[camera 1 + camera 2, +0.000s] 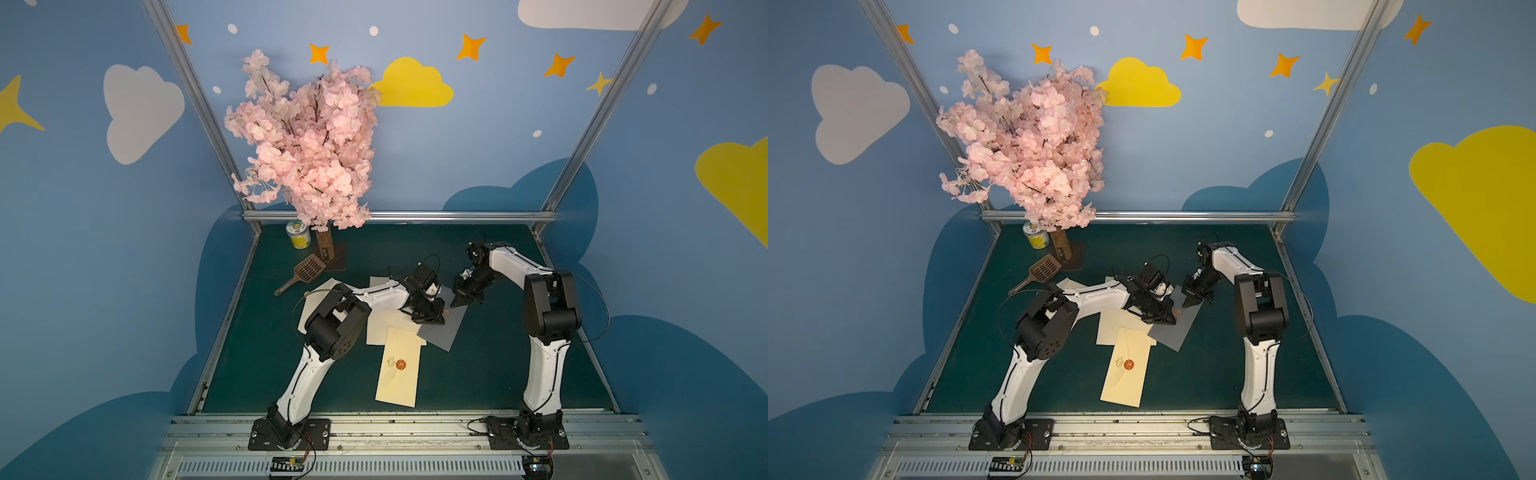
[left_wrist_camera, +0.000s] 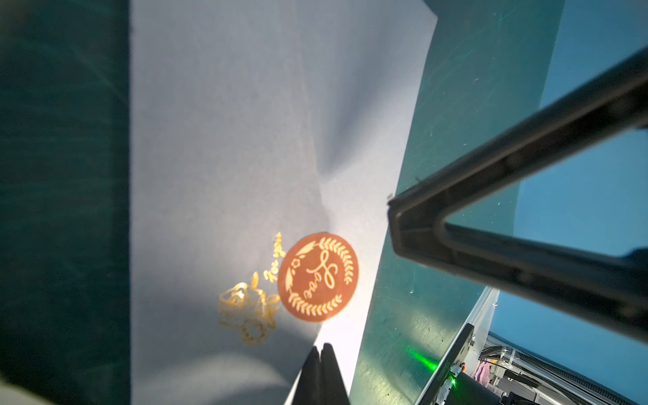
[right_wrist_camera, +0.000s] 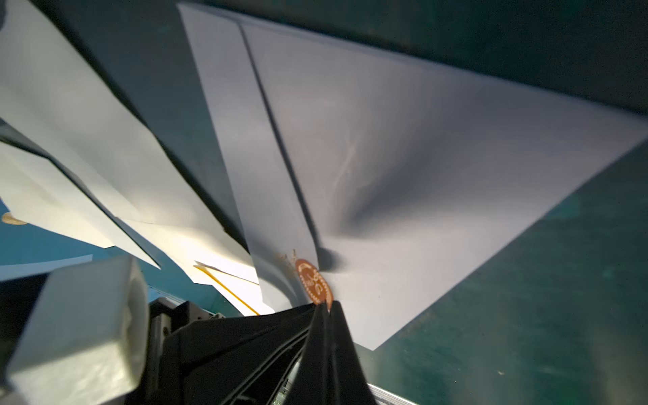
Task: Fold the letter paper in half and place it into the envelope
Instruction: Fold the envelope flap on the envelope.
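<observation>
**Both grippers meet at the grey envelope's seal; the paper lies to their left**

In both top views the left gripper [image 1: 434, 320] and the right gripper [image 1: 457, 303] come tip to tip over the grey envelope [image 1: 446, 334]. It lies near the middle of the worktop [image 1: 498, 365], a little toward the back edge. Both grippers have their jaws pressed together.

In the right wrist view the right gripper's tips sit right at the round seal [image 3: 313, 282], and the envelope dimples beside it. Whether they pinch the flap or only press on it I cannot tell. In the left wrist view the left gripper's closed tips hang just beside the same seal, with nothing visibly between them.

The grey envelope's long axis runs from back to front, slanting toward the left edge. The letter paper [image 1: 382, 330] lies flat on its left side, touching it. A cream envelope [image 1: 398, 368] nearer the front edge partly overlaps the paper, and whether the paper is folded I cannot tell.

The paper therefore lies leftward of both grippers, under the left arm. That arm looks the nearer one to take it, while the right seems placed to manage the flap.
</observation>
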Available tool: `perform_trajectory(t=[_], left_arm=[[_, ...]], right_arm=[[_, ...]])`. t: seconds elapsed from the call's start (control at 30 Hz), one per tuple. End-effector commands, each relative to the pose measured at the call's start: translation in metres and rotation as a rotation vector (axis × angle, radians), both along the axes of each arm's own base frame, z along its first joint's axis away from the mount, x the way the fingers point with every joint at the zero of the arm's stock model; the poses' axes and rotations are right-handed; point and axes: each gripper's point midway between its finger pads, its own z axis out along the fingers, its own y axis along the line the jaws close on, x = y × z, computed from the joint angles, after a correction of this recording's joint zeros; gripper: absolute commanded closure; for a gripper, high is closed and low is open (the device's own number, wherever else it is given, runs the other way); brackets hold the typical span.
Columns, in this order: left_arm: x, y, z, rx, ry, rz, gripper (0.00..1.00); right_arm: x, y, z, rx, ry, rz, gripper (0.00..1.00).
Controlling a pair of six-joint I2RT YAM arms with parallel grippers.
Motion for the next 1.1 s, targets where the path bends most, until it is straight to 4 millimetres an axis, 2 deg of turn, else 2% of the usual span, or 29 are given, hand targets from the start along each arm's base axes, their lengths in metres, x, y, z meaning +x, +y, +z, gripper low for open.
perform_trajectory(t=[0.0, 0.23, 0.47, 0.6, 0.8, 0.9, 1.07], left_arm=[[-0.003, -0.002, -0.009, 0.01, 0.017, -0.024, 0.97], [-0.002, -0.003, -0.007, 0.008, 0.015, -0.023, 0.97], [0.004, -0.004, -0.001, -0.004, 0.001, -0.021, 0.97], [0.01, -0.006, 0.012, -0.018, -0.026, -0.028, 0.97], [0.015, 0.002, 0.046, -0.004, -0.095, -0.065, 0.97], [0.01, 0.015, 0.058, 0.022, -0.116, -0.085, 0.97], [-0.02, 0.036, 0.059, 0.059, -0.085, -0.127, 0.97]], right_arm=[[0.002, 0.01, 0.013, 0.063, -0.025, 0.005, 1.0], [0.0, 0.023, -0.006, 0.071, 0.014, 0.03, 1.0], [-0.005, 0.023, -0.029, 0.042, 0.059, 0.03, 1.0], [-0.013, 0.013, -0.048, -0.018, 0.1, 0.03, 1.0], [-0.016, -0.007, -0.064, -0.105, 0.14, 0.03, 1.0], [-0.017, -0.011, -0.065, -0.112, 0.144, 0.028, 1.0], [-0.015, -0.01, -0.063, -0.103, 0.138, 0.028, 1.0]])
